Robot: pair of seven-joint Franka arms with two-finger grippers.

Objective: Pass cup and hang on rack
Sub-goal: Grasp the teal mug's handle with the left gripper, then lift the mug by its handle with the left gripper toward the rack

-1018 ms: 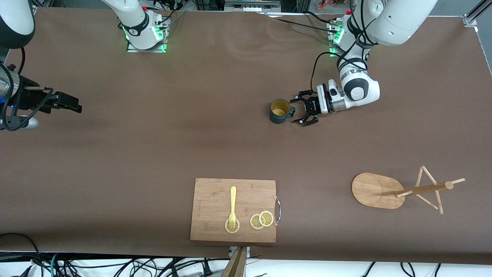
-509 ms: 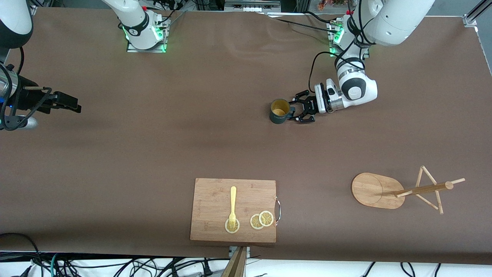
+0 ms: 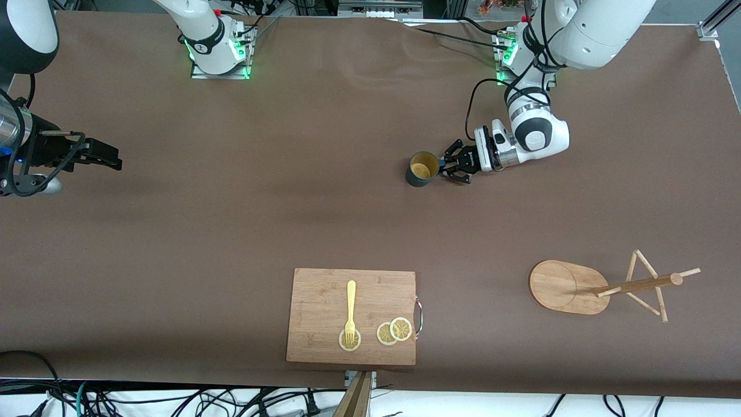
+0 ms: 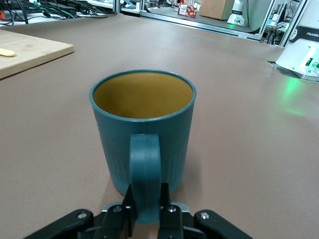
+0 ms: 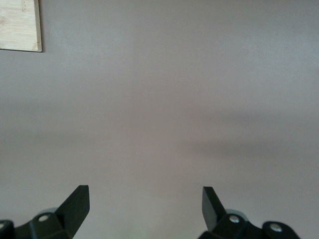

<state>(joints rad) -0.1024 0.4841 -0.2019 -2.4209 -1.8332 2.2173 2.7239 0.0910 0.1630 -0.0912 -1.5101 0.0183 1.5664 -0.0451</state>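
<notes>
The cup (image 3: 421,168), dark teal with a yellow inside, stands upright on the brown table near its middle. My left gripper (image 3: 447,169) is low beside it and shut on its loop handle; in the left wrist view the handle (image 4: 145,174) sits pinched between the fingers (image 4: 169,211) of the gripper (image 4: 146,213). The rack (image 3: 608,286) stands nearer to the front camera, toward the left arm's end. My right gripper (image 3: 110,157) is open and empty over bare table at the right arm's end; its wrist view (image 5: 146,199) shows only cloth between the jaws.
A wooden cutting board (image 3: 324,301) lies at the front edge, with a yellow fork (image 3: 350,310) and lemon slices (image 3: 393,331) on it. Its corner shows in the right wrist view (image 5: 19,25). The arm bases stand along the table's edge farthest from the front camera.
My left gripper has moved in to the cup and shut its fingers on the handle. The right arm has barely moved.
</notes>
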